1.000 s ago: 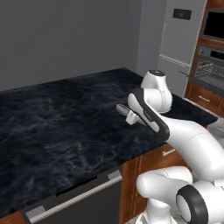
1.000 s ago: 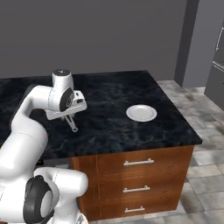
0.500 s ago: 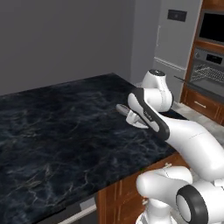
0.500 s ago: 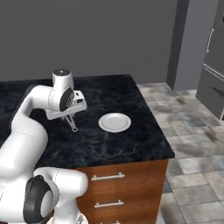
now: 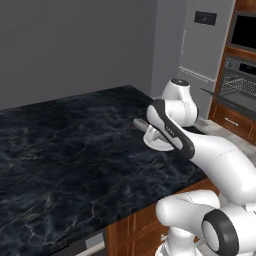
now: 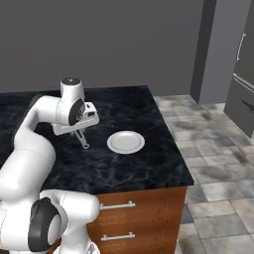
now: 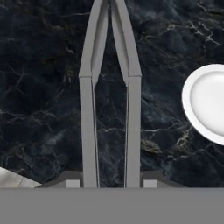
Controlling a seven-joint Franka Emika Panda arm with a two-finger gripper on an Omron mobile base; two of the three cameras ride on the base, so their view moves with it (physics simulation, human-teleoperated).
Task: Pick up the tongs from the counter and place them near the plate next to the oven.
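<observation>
on counter (image 6: 149, 163): 1 plate (image 6: 126, 142), 1 tongs (image 7: 110, 96)

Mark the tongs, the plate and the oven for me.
tongs (image 7: 89, 131), hand view, on the left arm's straight part.
plate (image 6: 126, 142), right base view, on its shallow centre.
oven (image 5: 239, 87), left base view, on the wire racks inside.

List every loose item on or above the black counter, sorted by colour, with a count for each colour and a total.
Grey: 1, the tongs, held in the gripper
White: 1, the plate
Total: 2
</observation>
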